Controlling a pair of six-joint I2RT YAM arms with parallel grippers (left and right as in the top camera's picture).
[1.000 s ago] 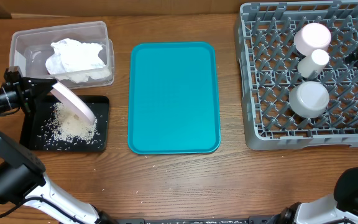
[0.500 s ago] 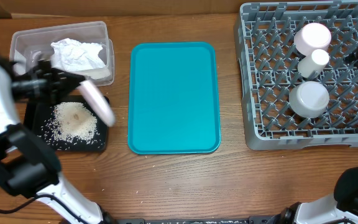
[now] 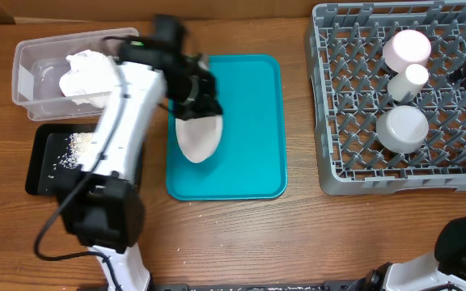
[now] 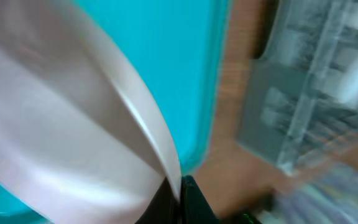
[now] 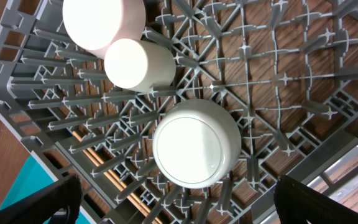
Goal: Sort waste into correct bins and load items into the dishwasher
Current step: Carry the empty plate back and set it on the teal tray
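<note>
My left gripper (image 3: 194, 107) is shut on the rim of the pale pink-white plate (image 3: 198, 136) and holds it tilted over the left part of the teal tray (image 3: 249, 121). In the left wrist view the plate (image 4: 61, 118) fills the left part of the frame, pinched between the black fingers (image 4: 180, 190). The grey dish rack (image 3: 403, 97) at the right holds the pink bowl (image 3: 407, 47), the small white cup (image 3: 415, 75) and the whitish-blue bowl (image 3: 403, 128), all upside down. They show in the right wrist view too: bowl (image 5: 194, 143), cup (image 5: 138, 63). My right gripper (image 5: 173, 205) is open above the rack.
The clear tub (image 3: 39, 65) at the back left holds the crumpled white napkin (image 3: 83, 73). The black tray (image 3: 43, 166) in front of it holds rice scraps (image 3: 78, 144). My left arm reaches over both bins.
My left gripper has carried the plate from over the black tray rightwards to over the teal tray. The rice stays in the black tray. The right arm has not moved.
</note>
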